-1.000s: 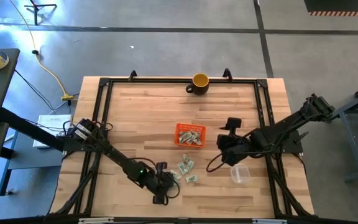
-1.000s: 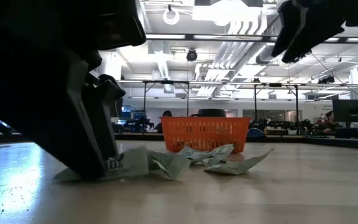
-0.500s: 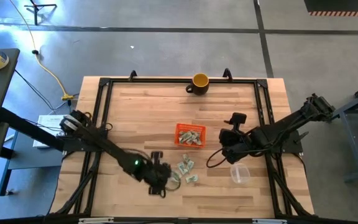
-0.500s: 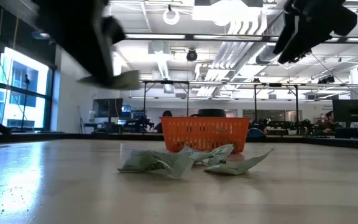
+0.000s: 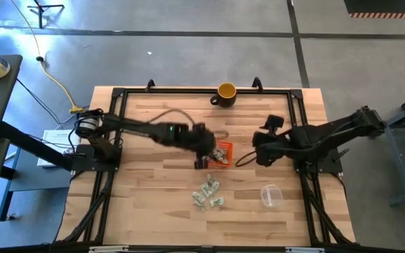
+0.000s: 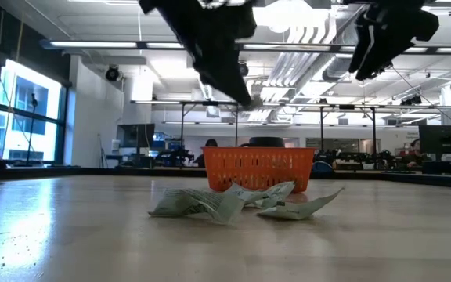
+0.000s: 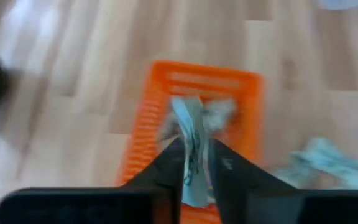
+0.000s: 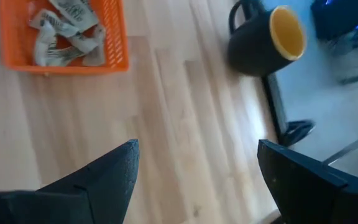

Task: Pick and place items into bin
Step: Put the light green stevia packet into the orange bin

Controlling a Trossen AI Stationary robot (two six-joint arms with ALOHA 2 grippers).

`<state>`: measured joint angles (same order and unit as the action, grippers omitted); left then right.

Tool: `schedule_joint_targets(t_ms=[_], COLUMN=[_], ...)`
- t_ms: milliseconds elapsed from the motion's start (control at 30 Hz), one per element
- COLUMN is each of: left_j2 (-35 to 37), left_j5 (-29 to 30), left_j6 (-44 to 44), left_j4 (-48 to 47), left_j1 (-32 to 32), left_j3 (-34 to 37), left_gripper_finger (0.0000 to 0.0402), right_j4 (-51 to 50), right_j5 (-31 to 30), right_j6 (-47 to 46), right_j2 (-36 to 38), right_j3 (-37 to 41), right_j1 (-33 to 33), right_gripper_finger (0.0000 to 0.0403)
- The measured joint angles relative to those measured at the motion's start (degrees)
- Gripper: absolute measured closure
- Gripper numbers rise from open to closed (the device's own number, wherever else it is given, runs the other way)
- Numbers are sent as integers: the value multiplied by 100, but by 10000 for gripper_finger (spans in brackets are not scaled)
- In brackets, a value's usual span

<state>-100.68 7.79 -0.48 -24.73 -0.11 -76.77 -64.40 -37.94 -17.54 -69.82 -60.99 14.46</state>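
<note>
Pincer work first: the left pincer (image 7: pixel 196 163) hangs above the orange bin (image 7: pixel 146 134), its dark fingers (image 7: pixel 166 165) pressed narrow onto a pale green-and-white wrapped piece (image 7: pixel 190 140) that stands up between them. From overhead, the left pincer (image 5: pixel 202 156) sits at the bin's (image 5: pixel 223 159) left edge, near the middle of the tabletop (image 5: pixel 153 126). Inside the bin lie a few more crinkly wrapped pieces (image 8: pixel 64 28), bunched together.

Off to the right of the bin, the right pincer (image 5: pixel 260 146) hovers above the wood, its jaws spread wide with nothing between them; from its own wrist view both fingers (image 8: pixel 114 171) stand far apart over bare boards.

Closer to the front edge, a loose cluster of wrapped pieces (image 5: pixel 209 194) lies on the tabletop, well apart from the bin; seen low across the wood, these pieces (image 6: pixel 233 202) lie crumpled in front of it. A clear plastic cup (image 5: pixel 271 195) sits to their right. At the far edge stands a black mug with a yellow inside (image 5: pixel 226 93).
</note>
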Motion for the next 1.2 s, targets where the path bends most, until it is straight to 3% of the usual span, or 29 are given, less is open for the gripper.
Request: schedule_joint_targets(t_ms=[133, 300, 467, 633, 733, 900, 1033, 1200], left_j2=[-30, -25, 82, 74, 78, -6, -363, -927], left_j5=[-487, -1241, -1160, -435, -353, -450, -242, -575], left_j6=[-134, -759, -1065, -2358, -2703, -2210, -2044, -1610], left_j4=[146, 95, -699, -1758, -1509, -75, 806, 1117], left_j1=[472, 325, -433, -1258, -1781, -2551, -2698, -2689], left_j3=[6, 0, -1, 27, 184, 562, 651, 659], left_gripper_finger=[252, 250, 248, 228, 214, 199, 198, 204], right_j4=[260, 764, 1412, 1758, 1851, 2265, 2344, 2279], right_j5=[108, 379, 1737, 2059, 2258, 2555, 2555, 2549], right_j6=[533, 1145, 1598, 1844, 1845, 1708, 1508, 1349], right_j2=[17, 17, 6, 17, 19, 19, 19, 48], right_j3=[0, 0, 87, 693, 1195, 1886, 2070, 1984], right_j1=[-313, -720, -1396, -1810, -1930, -1882, -1770, -1631], right_gripper_finger=[86, 86, 86, 86, 86, 86, 86, 86])
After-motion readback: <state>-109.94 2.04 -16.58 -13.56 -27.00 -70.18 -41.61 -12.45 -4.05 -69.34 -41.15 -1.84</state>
